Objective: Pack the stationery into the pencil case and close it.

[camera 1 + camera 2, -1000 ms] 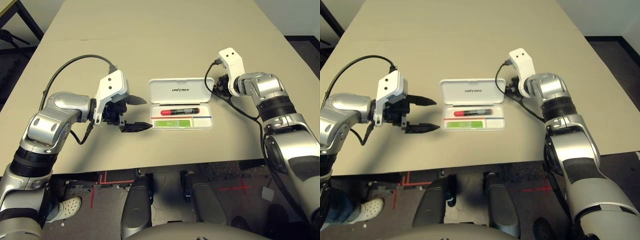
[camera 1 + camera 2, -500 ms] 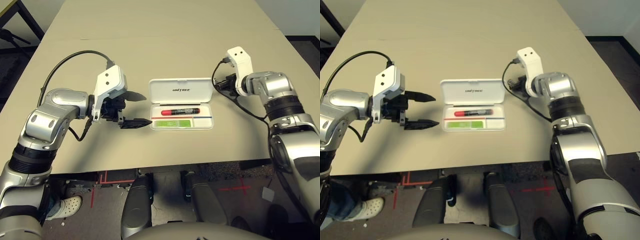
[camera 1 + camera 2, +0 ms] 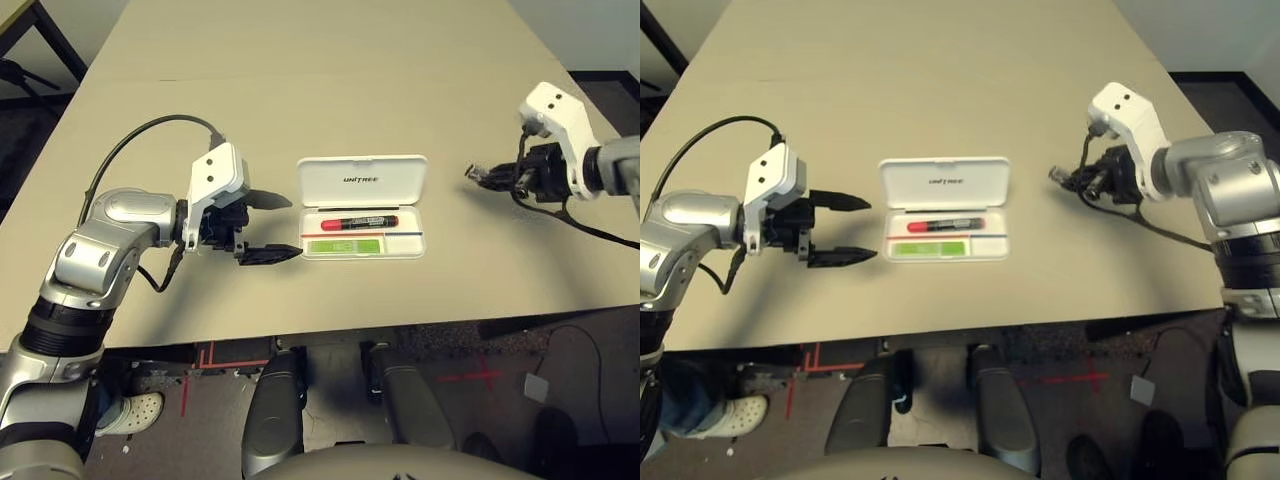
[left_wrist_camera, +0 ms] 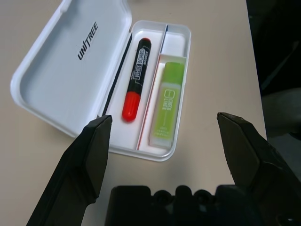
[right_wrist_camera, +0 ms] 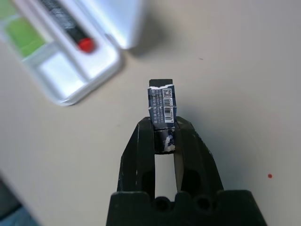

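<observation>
The white pencil case (image 3: pixel 415 252) lies open at the table's middle, its lettered lid (image 3: pixel 362 181) folded back. In its tray lie a red marker (image 3: pixel 358 222) and a light-green stick (image 3: pixel 346 245). My left gripper (image 3: pixel 294 227) stands open just left of the case, fingers pointing at it and nothing between them. My right gripper (image 3: pixel 488 175) hovers well right of the case, shut on a small dark piece with a barcode label (image 5: pixel 161 101) that sticks out past its fingertips.
The tan table (image 3: pixel 330 90) stretches far beyond the case. Its front edge runs close below the case, and a dark floor lies past its right edge. Cables loop from both wrists.
My right arm has swung away from the case's right end toward the table's right side, its fingers closing on the small dark piece. The left gripper has barely shifted.
</observation>
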